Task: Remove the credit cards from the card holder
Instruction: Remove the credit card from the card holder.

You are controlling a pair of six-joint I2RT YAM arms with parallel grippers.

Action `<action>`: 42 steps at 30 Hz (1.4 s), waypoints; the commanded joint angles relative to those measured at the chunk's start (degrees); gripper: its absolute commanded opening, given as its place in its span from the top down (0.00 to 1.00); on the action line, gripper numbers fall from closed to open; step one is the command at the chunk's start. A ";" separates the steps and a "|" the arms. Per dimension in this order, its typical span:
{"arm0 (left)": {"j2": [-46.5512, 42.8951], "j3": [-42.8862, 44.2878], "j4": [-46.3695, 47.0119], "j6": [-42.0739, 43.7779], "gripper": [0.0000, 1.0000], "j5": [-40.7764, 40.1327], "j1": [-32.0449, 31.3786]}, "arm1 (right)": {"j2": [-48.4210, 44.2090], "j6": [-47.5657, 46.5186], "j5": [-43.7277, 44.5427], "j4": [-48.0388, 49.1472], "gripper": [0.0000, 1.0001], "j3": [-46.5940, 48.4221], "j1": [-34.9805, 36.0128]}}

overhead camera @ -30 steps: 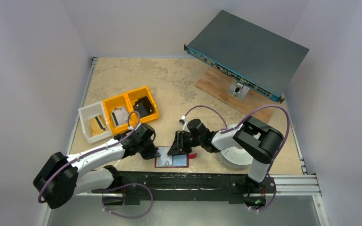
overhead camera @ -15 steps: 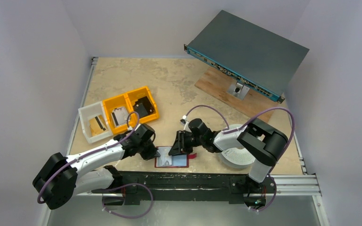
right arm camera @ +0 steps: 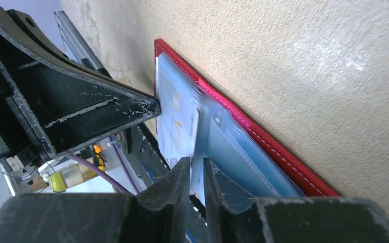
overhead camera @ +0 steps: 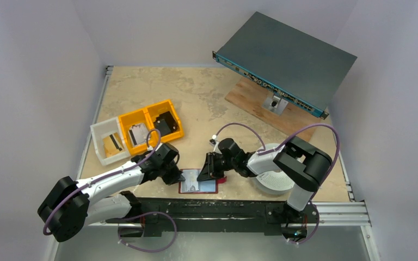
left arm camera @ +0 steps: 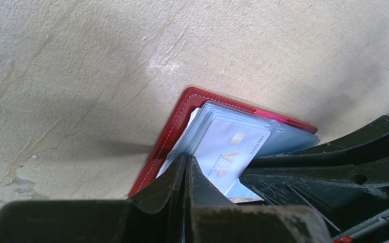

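The dark red card holder point(overhead camera: 198, 188) lies open near the table's front edge, its pale blue sleeves up. In the left wrist view its red edge point(left arm camera: 169, 134) frames a pale blue-grey card point(left arm camera: 233, 152) with gold print. My left gripper point(overhead camera: 178, 176) is shut, its tips point(left arm camera: 187, 161) against the sleeves' left edge. My right gripper point(overhead camera: 204, 175) stands over the holder's right part. In the right wrist view it point(right arm camera: 196, 164) is partly open around a thin pale card edge point(right arm camera: 180, 126) beside the red rim point(right arm camera: 263, 136). A golden-yellow card point(overhead camera: 112, 144) lies in the white bin.
A white bin point(overhead camera: 99, 136) and yellow bins point(overhead camera: 151, 111) stand left, holding a silvery part point(overhead camera: 137, 133) and a black part point(overhead camera: 167, 122). A white round object point(overhead camera: 275, 182) lies under the right arm. A grey rack unit point(overhead camera: 286, 60) sits on a wooden board point(overhead camera: 245, 98) at the back right.
My right gripper has shifted slightly right over the holder. The left arm and the holder have not visibly moved.
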 commanded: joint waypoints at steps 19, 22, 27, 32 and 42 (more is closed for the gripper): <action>1.38 -1.63 -3.04 0.49 1.00 -1.83 -0.33 | 3.45 1.12 -0.74 3.77 0.87 2.33 0.30; 1.77 -1.61 -2.97 0.49 1.00 -1.69 -0.36 | 3.84 1.21 -0.75 3.99 0.87 2.78 0.84; 1.56 -1.71 -3.90 -0.46 1.00 -1.97 -0.30 | 3.65 0.67 -0.05 2.89 0.92 3.09 1.14; 0.38 -1.42 -8.44 -2.07 1.00 -4.71 -0.32 | 1.41 -1.86 2.75 -3.34 0.99 3.23 0.92; -3.93 -2.31 -14.13 -5.00 1.00 -8.29 0.13 | -0.80 -5.07 6.92 -9.93 1.00 2.64 -0.68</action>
